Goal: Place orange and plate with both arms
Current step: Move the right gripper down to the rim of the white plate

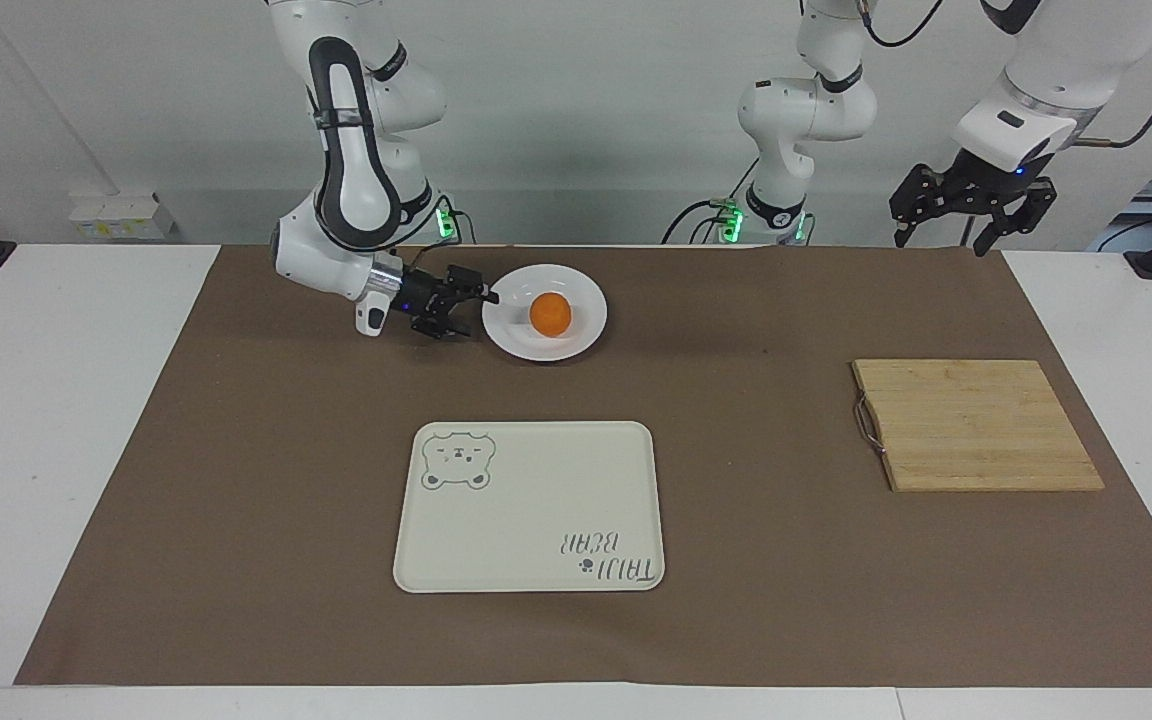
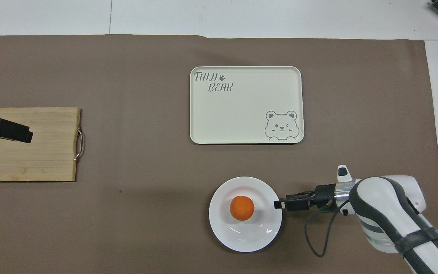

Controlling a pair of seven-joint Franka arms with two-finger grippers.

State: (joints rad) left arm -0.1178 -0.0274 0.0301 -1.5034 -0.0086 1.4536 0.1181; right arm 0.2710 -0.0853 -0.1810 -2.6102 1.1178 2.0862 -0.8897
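Only readable text: "TAIJI BEAR" w/ a paw mark, printed on the cream tray, at the corner diagonal to its bear drawing. Tray sits apart from the right gripper, off to its side. Nothing else legible.

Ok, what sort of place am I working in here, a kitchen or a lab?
Most likely a robotics lab bench, not a kitchen: two white arms mounted at a table covered with a brown mat, and staged props, namely a plate with an orange, a bear tray and a cutting board.
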